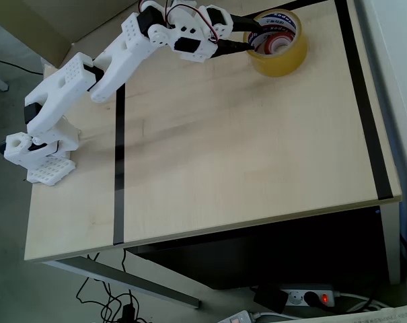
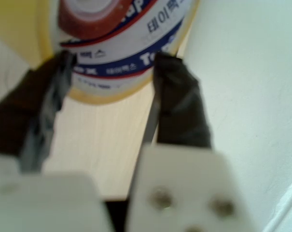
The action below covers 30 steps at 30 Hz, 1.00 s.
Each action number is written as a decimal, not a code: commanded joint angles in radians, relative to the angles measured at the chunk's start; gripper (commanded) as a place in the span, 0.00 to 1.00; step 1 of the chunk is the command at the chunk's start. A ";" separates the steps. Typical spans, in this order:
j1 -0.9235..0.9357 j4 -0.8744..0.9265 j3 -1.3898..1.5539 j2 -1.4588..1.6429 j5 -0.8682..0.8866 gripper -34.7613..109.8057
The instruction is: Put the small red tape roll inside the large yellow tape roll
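Observation:
The large yellow tape roll (image 1: 277, 59) stands at the table's far right corner in the overhead view. The small red tape roll (image 1: 280, 43) lies inside it, against the printed white core. My gripper (image 1: 252, 37) is open at the roll's left rim, both black fingers reaching over that rim. In the wrist view the yellow roll (image 2: 102, 94) fills the top, and the red roll (image 2: 88, 21) shows inside it, past the blue and red print. The gripper (image 2: 116, 62) is open there, its fingertips (image 2: 165, 63) level with the roll's near wall and holding nothing.
The light wooden table (image 1: 243, 155) carries black tape lines, one on the left (image 1: 118, 168) and one near the right edge (image 1: 368, 114). The arm's base (image 1: 45, 158) sits at the left edge. A white surface (image 2: 247, 96) lies beside the table.

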 commanded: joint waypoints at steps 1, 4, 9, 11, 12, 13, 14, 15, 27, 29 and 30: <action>0.017 0.084 -0.078 0.081 0.011 0.37; 0.038 0.172 -0.078 0.138 0.003 0.30; 0.087 0.325 -0.077 0.281 -0.034 0.24; 0.104 0.394 -0.077 0.356 -0.035 0.24; 0.107 0.430 -0.077 0.391 -0.035 0.24; 0.110 0.468 -0.077 0.431 -0.037 0.24; 0.114 0.505 -0.077 0.469 -0.044 0.24; 0.114 0.549 -0.078 0.505 -0.057 0.24; 0.164 0.561 0.657 1.212 -0.058 0.24; 0.153 0.514 0.833 1.328 -0.055 0.24; 0.158 0.451 0.974 1.405 -0.052 0.24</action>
